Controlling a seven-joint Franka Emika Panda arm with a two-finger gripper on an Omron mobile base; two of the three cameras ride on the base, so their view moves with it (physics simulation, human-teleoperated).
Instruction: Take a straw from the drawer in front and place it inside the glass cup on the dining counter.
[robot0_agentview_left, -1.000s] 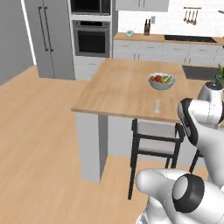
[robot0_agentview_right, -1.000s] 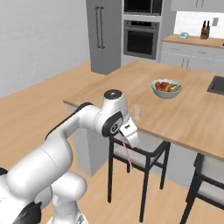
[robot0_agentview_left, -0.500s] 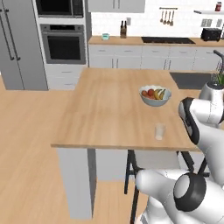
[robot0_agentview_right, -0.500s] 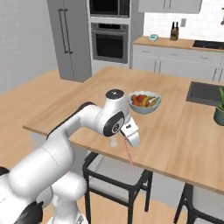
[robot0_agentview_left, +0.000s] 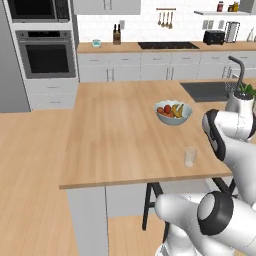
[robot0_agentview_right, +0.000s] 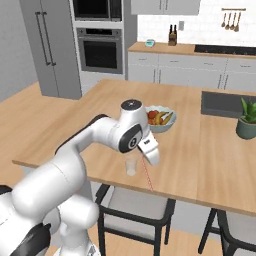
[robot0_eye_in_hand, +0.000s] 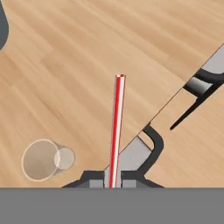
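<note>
- Across the middle of the left base view, the dining counter (robot0_agentview_left: 115, 135) spreads as a broad light-wood top on a grey base; in the right base view it (robot0_agentview_right: 210, 155) runs from the left edge to the right edge of the frame.
- Along the top of both base views stands the wall counter (robot0_agentview_left: 150, 47) with grey drawers, and a built-in oven (robot0_agentview_left: 46, 54) sits at the upper left.
- Below the counter's near edge, lower centre of the right base view, a dark-framed stool (robot0_agentview_right: 135, 207) with a pale seat is tucked in.
- A grey-white fruit bowl (robot0_agentview_left: 173, 113) sits right of centre on the counter top; in the right base view it (robot0_agentview_right: 161, 119) lies just behind the arm's wrist.
- The gripper (robot0_agentview_right: 152, 158) hangs at the centre of the right base view, above the counter's near edge; its jaws are pressed onto the straw.
- The glass cup (robot0_agentview_left: 190, 156) stands upright near the counter's front edge, right of centre; in the right base view it (robot0_agentview_right: 131, 166) is just left of the gripper, and in the hand view it (robot0_eye_in_hand: 42, 159) sits at the lower left, seen from above.
- The straw (robot0_eye_in_hand: 116, 131) is red, pinched at its lower end between the finger tips, and points up the middle of the hand view; in the right base view it (robot0_agentview_right: 147, 176) slants down from the gripper, beside the cup and not in it.
</note>
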